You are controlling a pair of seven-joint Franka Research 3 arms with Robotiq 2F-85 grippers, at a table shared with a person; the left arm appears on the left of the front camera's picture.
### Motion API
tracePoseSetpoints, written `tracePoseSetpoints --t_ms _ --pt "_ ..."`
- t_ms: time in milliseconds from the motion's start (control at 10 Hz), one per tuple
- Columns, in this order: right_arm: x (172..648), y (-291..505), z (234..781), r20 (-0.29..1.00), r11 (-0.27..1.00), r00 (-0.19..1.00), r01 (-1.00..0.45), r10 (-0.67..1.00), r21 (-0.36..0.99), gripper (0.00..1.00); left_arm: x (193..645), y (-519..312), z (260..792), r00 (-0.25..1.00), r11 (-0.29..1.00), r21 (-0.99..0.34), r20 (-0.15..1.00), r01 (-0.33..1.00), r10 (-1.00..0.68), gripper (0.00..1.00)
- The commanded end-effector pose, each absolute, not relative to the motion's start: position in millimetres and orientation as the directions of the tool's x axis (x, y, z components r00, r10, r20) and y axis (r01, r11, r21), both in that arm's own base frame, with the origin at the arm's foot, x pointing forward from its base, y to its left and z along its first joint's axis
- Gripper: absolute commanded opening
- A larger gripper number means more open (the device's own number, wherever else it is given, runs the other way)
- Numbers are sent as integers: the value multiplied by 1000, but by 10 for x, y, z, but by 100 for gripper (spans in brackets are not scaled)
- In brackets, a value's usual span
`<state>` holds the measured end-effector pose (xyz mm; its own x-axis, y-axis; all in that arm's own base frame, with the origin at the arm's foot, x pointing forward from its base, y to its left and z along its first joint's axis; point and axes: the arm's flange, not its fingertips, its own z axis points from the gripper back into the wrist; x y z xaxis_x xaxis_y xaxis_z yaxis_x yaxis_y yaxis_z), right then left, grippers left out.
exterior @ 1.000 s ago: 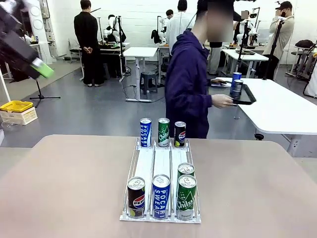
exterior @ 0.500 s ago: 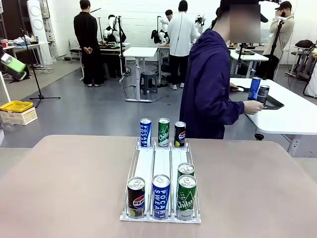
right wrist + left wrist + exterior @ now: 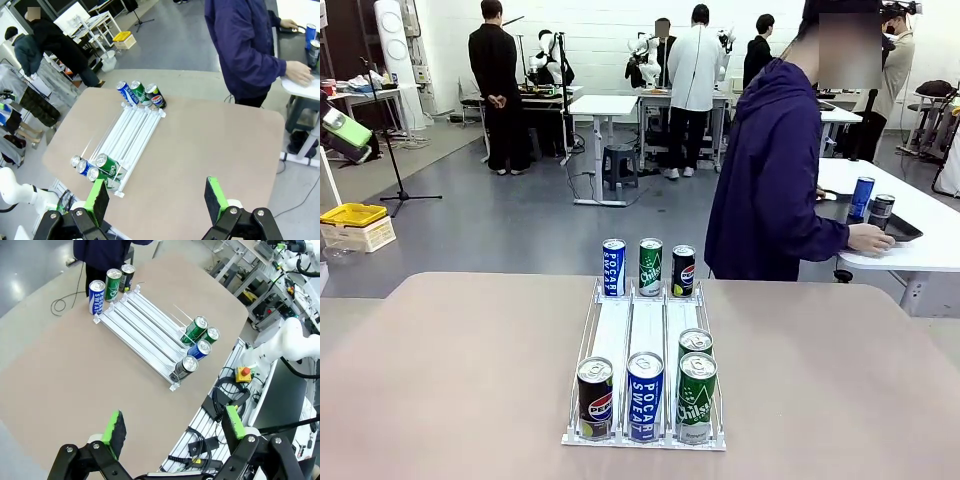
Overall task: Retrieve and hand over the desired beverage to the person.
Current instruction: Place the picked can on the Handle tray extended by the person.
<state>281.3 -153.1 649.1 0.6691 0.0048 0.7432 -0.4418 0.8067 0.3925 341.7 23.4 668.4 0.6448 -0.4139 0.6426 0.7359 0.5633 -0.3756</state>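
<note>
A white wire rack [image 3: 646, 330] in the middle of the tan table [image 3: 450, 370] holds several cans. At its near end stand a Pepsi [image 3: 595, 398], a Pocari Sweat [image 3: 645, 396] and a green Chilsung [image 3: 697, 398], with a second green can [image 3: 695, 343] behind that one. At the far end stand a Pocari Sweat [image 3: 613, 267], a green can [image 3: 650, 266] and a Pepsi [image 3: 683, 270]. Nothing shows which beverage is desired. The person [image 3: 770, 190] stands at the far right, turned away. My left gripper [image 3: 175, 425] and right gripper [image 3: 156, 197] hang open and empty, high above the table.
The person's hand [image 3: 872, 238] rests on a black tray [image 3: 905, 228] with two cans [image 3: 861, 197] on a white side table [image 3: 920, 260] to the right. A yellow box [image 3: 355, 215] sits on the floor at far left. Other people stand at tables farther back.
The person has stepped to the right and set the tray with two cans down on the white side table. My left arm swung out of the upper left corner, then held still.
</note>
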Motion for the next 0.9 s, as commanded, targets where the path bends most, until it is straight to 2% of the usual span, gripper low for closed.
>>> tracePoseSetpoints --t_ms 0,800 --pt "2830 -1525 6478 753 787 658 -465 -1 406 100 3438 249 6661 621 546 -364 667 754 -412 100" --pt "2830 -1525 6478 753 787 658 -465 -1 406 100 3438 249 6661 621 546 -364 667 754 -412 100"
